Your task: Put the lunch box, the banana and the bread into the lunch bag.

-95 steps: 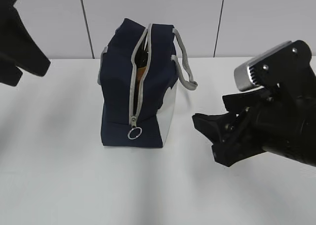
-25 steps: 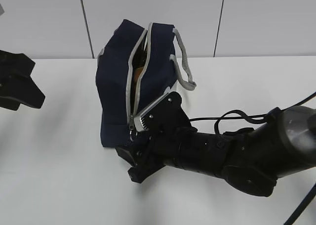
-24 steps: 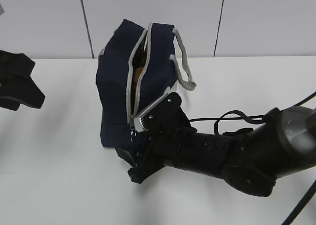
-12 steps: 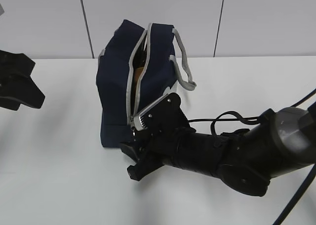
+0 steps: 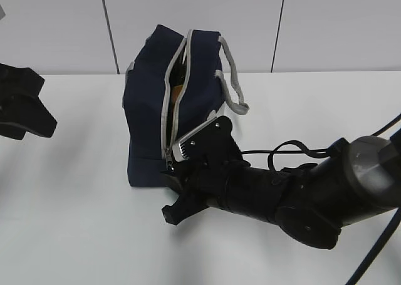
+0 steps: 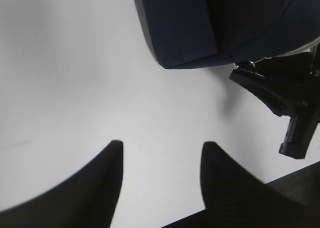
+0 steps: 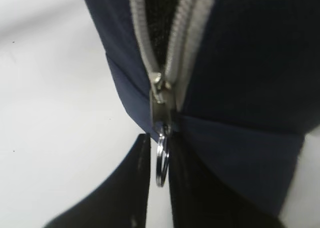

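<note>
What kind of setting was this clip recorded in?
Probably a lab or test bench: a bare white table, plain pale wall panels behind it, and nothing out but the lunch bag and two robot arms.

one lunch bag (image 5: 150, 103), two tools

From where I stand, the right arm covers the lower front of the lunch bag (image 5: 150, 116), so the ring pull (image 7: 160, 160) is hidden there. Only a brown sliver shows through the zipper gap; what it is I cannot tell. The left end effector (image 5: 25, 113) is cut off at nine o'clock. The right wrist close-up is blurred.
</note>
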